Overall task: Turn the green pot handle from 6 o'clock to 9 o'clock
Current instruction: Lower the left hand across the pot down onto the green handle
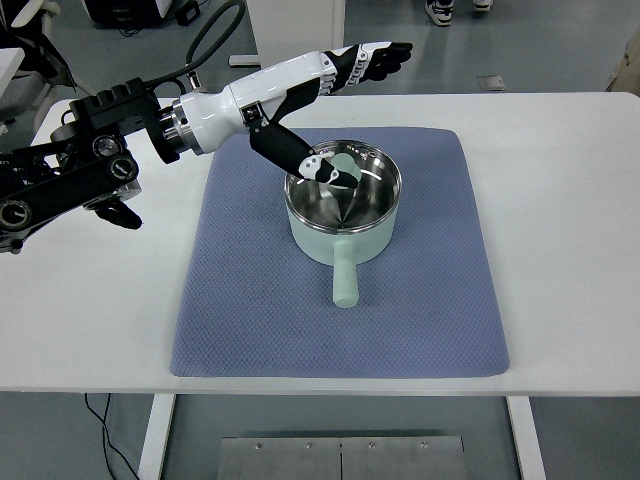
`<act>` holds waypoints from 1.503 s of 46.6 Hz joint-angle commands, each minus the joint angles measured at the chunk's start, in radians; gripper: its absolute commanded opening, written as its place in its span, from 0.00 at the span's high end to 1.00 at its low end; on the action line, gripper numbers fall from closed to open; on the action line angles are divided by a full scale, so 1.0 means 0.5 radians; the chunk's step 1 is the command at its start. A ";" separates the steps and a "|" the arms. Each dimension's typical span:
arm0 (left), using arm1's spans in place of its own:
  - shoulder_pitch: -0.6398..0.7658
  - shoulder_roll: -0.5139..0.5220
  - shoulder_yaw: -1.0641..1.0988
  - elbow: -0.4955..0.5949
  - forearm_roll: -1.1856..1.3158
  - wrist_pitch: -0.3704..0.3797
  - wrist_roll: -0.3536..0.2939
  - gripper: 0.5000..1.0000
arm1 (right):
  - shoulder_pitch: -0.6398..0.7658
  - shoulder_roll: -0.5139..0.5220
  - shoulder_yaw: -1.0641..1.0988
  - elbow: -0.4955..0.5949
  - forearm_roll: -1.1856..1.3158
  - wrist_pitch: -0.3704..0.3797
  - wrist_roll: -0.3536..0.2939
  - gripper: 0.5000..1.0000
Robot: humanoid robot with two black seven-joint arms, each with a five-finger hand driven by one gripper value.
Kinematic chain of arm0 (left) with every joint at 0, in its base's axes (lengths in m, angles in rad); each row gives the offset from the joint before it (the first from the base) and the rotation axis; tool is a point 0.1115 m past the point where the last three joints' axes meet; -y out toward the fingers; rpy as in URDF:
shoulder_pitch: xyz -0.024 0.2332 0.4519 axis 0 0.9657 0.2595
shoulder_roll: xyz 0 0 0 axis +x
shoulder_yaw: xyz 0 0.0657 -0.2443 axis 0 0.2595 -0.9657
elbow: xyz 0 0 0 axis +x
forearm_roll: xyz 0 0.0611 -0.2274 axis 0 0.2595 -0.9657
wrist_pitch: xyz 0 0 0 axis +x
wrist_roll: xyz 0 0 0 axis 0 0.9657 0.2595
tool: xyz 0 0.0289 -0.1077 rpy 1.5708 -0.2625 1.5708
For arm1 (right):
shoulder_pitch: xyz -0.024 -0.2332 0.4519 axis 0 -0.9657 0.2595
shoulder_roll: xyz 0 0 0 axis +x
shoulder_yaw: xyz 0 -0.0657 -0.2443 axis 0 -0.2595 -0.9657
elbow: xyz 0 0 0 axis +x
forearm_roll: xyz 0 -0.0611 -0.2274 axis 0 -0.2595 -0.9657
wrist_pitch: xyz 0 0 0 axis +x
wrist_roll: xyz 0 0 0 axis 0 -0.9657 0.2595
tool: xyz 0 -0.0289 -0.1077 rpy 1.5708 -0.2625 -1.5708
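Green pot (343, 205) sits near the middle of a blue-grey mat (240, 300) on a white table (560, 250). Pot is upright, shiny steel inside, pale green outside. Its handle (344, 278) sticks out toward the near edge of the table, about 6 o'clock, lying over the mat and pointing straight down in the picture.

Left arm comes in from the left edge, black joints then white forearm, reaching diagonally up and right over the back of the mat. Left hand (345, 70) is stretched out flat above the far side of the pot, fingers (385, 52) extended and pointing toward the far right, past the mat's top edge. Thumb (310, 160) hangs down and forward, its tip over the middle of the pot and dipping into the opening; can't tell whether it actually touches the rim. Hand looks released, grasping nothing, and is nowhere near the handle.

Right arm not visible.

Background: grey floor, a black cable looping behind the arm, someone's shoes (440, 10) at the top edge, a metal plate (340, 458) on the floor under the near table edge.
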 commanded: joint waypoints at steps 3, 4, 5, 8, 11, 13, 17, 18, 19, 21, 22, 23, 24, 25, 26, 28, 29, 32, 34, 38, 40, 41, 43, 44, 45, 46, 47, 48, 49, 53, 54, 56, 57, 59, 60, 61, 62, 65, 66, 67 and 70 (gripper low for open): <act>-0.010 0.000 0.000 -0.043 0.073 -0.006 0.000 0.00 | 0.000 0.000 0.000 0.000 0.000 0.000 0.000 0.00; -0.013 0.000 0.000 -0.049 0.088 -0.006 0.000 0.00 | 0.000 0.000 0.000 0.000 0.000 0.000 0.000 0.00; -0.016 0.000 0.000 -0.058 0.107 -0.006 0.000 0.00 | 0.000 0.000 0.000 0.000 0.000 0.000 0.000 0.00; -0.019 0.000 0.003 -0.077 0.147 -0.009 0.000 0.00 | 0.000 0.000 0.000 0.000 0.000 0.000 0.000 0.00; -0.022 0.000 0.003 -0.089 0.174 -0.012 0.000 0.00 | 0.000 0.000 0.000 0.000 0.000 0.000 0.000 0.00; -0.025 0.000 0.006 -0.098 0.196 -0.012 0.000 0.00 | 0.000 0.000 0.000 0.000 0.000 0.000 0.000 0.00; -0.022 -0.003 0.012 -0.117 0.254 -0.018 0.000 0.00 | 0.000 0.000 0.000 0.000 0.000 0.000 0.000 0.00; -0.022 -0.003 0.012 -0.117 0.269 -0.024 0.000 0.00 | 0.000 0.000 0.000 0.000 0.000 0.000 0.000 0.00; -0.022 -0.003 0.015 -0.120 0.285 -0.033 0.000 0.00 | 0.000 0.000 0.000 0.000 0.000 0.000 0.000 0.00; -0.022 -0.003 0.018 -0.129 0.297 -0.040 0.000 0.00 | 0.000 0.000 0.000 0.000 0.000 0.000 0.000 0.00; -0.022 -0.003 0.021 -0.150 0.336 -0.046 0.000 0.00 | 0.000 0.000 0.000 0.000 0.000 0.000 0.000 0.00; -0.022 -0.003 0.024 -0.151 0.346 -0.049 0.000 0.00 | 0.000 0.000 0.000 0.000 0.000 0.000 0.000 0.00; -0.022 -0.003 0.024 -0.157 0.361 -0.049 0.000 0.00 | 0.000 0.000 0.000 0.000 0.000 0.000 0.000 0.00; -0.022 -0.003 0.027 -0.157 0.374 -0.052 0.000 0.00 | 0.000 0.000 0.000 0.000 0.000 0.000 0.000 0.00; -0.022 -0.003 0.033 -0.160 0.386 -0.061 0.000 0.00 | 0.000 0.000 0.000 0.000 0.000 0.000 0.000 0.00; -0.022 -0.003 0.043 -0.160 0.410 -0.073 0.000 0.00 | 0.000 0.000 0.000 0.000 0.000 0.000 0.000 0.00; -0.022 -0.003 0.046 -0.160 0.420 -0.076 0.000 0.00 | 0.000 0.000 0.000 0.000 0.000 0.000 0.000 0.00; -0.022 -0.003 0.058 -0.166 0.466 -0.077 0.000 0.00 | 0.000 0.000 0.000 0.000 0.000 0.000 0.000 0.00; -0.025 -0.003 0.064 -0.172 0.493 -0.077 0.000 0.00 | 0.000 0.000 0.000 0.000 0.000 0.000 0.000 0.00; -0.025 -0.006 0.076 -0.175 0.533 -0.086 0.000 0.00 | 0.000 0.000 0.000 0.000 0.000 0.000 0.000 0.00; -0.025 -0.006 0.083 -0.175 0.558 -0.098 0.000 0.00 | 0.000 0.000 0.000 0.000 0.000 0.000 0.000 0.00; -0.025 -0.006 0.083 -0.175 0.567 -0.104 0.000 0.00 | 0.000 0.000 0.000 0.000 0.000 0.000 0.000 0.00; -0.025 -0.006 0.083 -0.175 0.591 -0.107 0.000 0.00 | 0.000 0.000 0.000 0.000 0.000 0.000 0.000 0.00; -0.025 -0.006 0.083 -0.175 0.604 -0.107 0.000 0.00 | 0.000 0.000 0.000 0.000 0.000 0.000 0.000 0.00; -0.025 -0.006 0.086 -0.175 0.622 -0.107 0.000 0.00 | 0.000 0.000 0.000 0.000 0.000 0.000 0.000 0.00; -0.025 -0.006 0.086 -0.175 0.643 -0.107 0.000 0.00 | 0.000 0.000 0.000 0.000 0.000 0.000 0.000 0.00; -0.025 -0.006 0.086 -0.175 0.662 -0.107 0.000 0.00 | 0.000 0.000 0.000 0.000 0.000 0.000 0.000 0.00; -0.025 -0.006 0.089 -0.175 0.683 -0.110 0.000 0.00 | 0.000 0.000 0.000 0.000 0.000 0.000 0.000 0.00; -0.025 -0.006 0.089 -0.175 0.702 -0.110 0.000 0.00 | 0.000 0.000 0.000 0.000 0.000 0.000 0.000 0.00; -0.025 -0.009 0.095 -0.172 0.766 -0.113 0.000 0.00 | 0.000 0.000 0.000 0.000 0.000 0.000 0.000 0.00; -0.025 -0.009 0.095 -0.175 0.779 -0.119 0.000 0.00 | 0.000 0.000 0.000 0.000 0.000 0.000 0.000 0.00; -0.025 -0.009 0.098 -0.175 0.794 -0.132 0.000 0.00 | 0.000 0.000 0.000 0.000 0.000 0.000 0.000 0.00; -0.025 -0.009 0.101 -0.175 0.800 -0.138 0.000 0.00 | 0.000 0.000 0.000 0.000 0.000 0.000 0.000 0.00; -0.025 -0.012 0.107 -0.172 0.806 -0.141 0.000 0.00 | 0.000 0.000 0.000 0.000 0.000 0.000 0.000 0.00; -0.025 -0.015 0.110 -0.172 0.806 -0.141 0.000 0.00 | 0.000 0.000 0.000 0.000 0.000 0.000 0.000 0.00; -0.025 -0.015 0.113 -0.172 0.806 -0.144 0.000 0.00 | 0.000 0.000 0.000 0.000 0.000 0.000 0.000 0.00; -0.025 -0.018 0.116 -0.172 0.809 -0.144 0.000 0.00 | 0.000 0.000 0.000 0.000 0.000 0.000 0.000 0.00; -0.025 -0.024 0.141 -0.172 0.828 -0.144 0.000 0.00 | 0.000 0.000 0.000 0.000 0.000 0.000 0.000 0.00; -0.025 -0.027 0.147 -0.172 0.834 -0.144 0.000 0.00 | 0.000 0.000 0.000 0.000 0.000 0.000 0.000 0.00; -0.025 -0.030 0.153 -0.172 0.843 -0.144 0.000 0.00 | 0.000 0.000 0.000 0.000 0.000 0.000 0.000 0.00; -0.025 -0.037 0.171 -0.172 0.868 -0.144 0.000 0.00 | 0.000 0.000 0.000 0.000 0.000 0.000 0.000 0.00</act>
